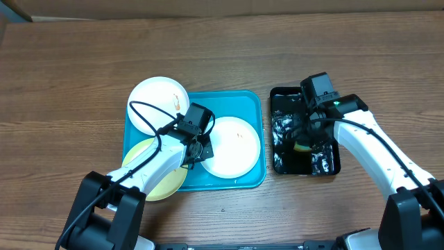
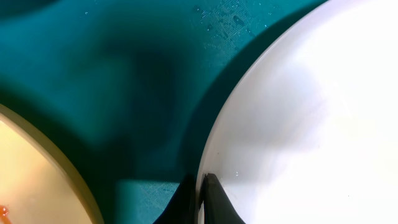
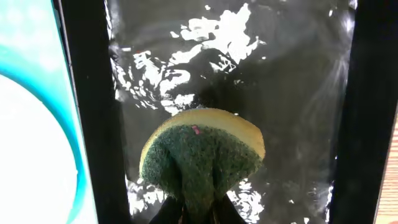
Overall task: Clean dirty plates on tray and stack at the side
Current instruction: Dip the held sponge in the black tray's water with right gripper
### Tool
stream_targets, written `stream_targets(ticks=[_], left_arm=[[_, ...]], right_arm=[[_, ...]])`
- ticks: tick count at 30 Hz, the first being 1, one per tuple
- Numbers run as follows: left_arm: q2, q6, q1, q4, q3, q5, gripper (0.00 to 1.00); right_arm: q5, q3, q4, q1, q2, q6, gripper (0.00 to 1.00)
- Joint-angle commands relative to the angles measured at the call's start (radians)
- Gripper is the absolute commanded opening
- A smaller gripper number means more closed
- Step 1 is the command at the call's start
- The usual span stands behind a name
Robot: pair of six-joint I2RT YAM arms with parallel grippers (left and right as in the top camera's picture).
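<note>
Plates lay on the blue tray [image 1: 243, 104]: a white plate [image 1: 158, 101] at its far-left corner, a yellow-green plate [image 1: 166, 184] near-left, and a second white plate [image 1: 232, 146] on the right. The left gripper [image 2: 202, 199] pinched that plate's rim tight. In the black tray [image 1: 281, 97], the right gripper [image 3: 196, 211] clenched a sponge [image 3: 199, 152].

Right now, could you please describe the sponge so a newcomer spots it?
Right of the large turquoise plastic tray sits a smaller glossy black rectangular tray. Inside it, pinched by the right gripper, is the rounded sponge: yellow foam, dark green scouring face.
</note>
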Motion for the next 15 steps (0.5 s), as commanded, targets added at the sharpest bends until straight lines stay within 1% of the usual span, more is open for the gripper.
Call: stream_targets(ticks=[1,8,10,11,13,15], left_arm=[[0.028,0.007,-0.006,-0.008,-0.008,-0.020,0.04],[0.028,0.005,-0.006,-0.006,-0.008,-0.019,0.04],[0.028,0.005,-0.007,-0.007,-0.008,-0.019,0.08],[0.028,0.005,-0.007,-0.007,-0.009,-0.019,0.08],[0.028,0.005,-0.007,-0.006,-0.010,-0.019,0.06],[0.028,0.005,-0.007,-0.004,-0.010,-0.019,0.04]], right_arm=[[0.039,-0.001,0.015,-0.001,-0.003,0.003,0.04],[0.035,-0.003,0.003,-0.001,-0.002,0.003,0.04],[0.031,-0.003,0.000,0.000,-0.002,0.002,0.04],[0.011,-0.003,0.003,0.002,-0.002,-0.006,0.04],[-0.091,-0.003,0.023,0.002,-0.002,-0.056,0.04],[-0.260,-0.003,0.057,0.002,-0.002,-0.117,0.04]])
